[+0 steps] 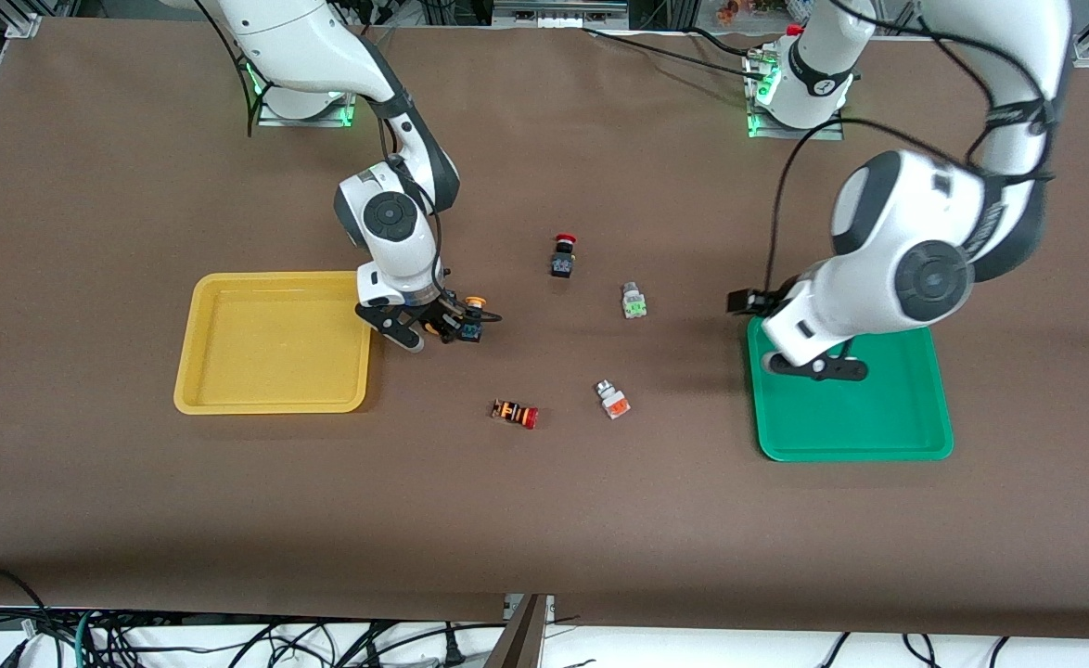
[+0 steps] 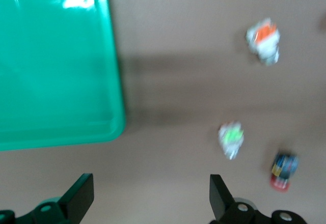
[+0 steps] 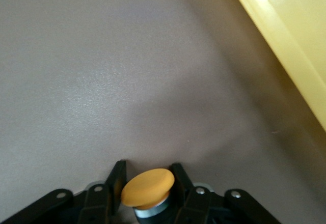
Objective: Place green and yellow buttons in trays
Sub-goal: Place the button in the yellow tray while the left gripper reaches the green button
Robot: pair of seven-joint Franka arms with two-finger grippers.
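The right gripper (image 1: 433, 330) is seen just beside the yellow tray (image 1: 229, 394), on the side toward the green tray, its fingers (image 3: 116, 179) closed on a black-bodied switch with a yellow-orange cap (image 3: 147, 187); whether that switch rests on the bench (image 1: 544, 520) or is lifted cannot be told. The yellow tray holds nothing that can be seen. Well apart from it, the left gripper (image 1: 818, 367) is held over the green tray (image 1: 878, 436), with its fingers (image 2: 76, 198) spread wide and nothing between them. Four other switches lie on the bare bench between the two trays, all apart from one another: a black switch with a red mushroom cap (image 1: 562, 255), a silver-white switch with a green face (image 1: 634, 301) nearer the green tray, a silver-white switch with an orange face (image 1: 612, 399), and an orange-striped switch with a red cap (image 1: 515, 413) lying on its side. Nothing is seen standing between the held switch and the yellow tray's rim.
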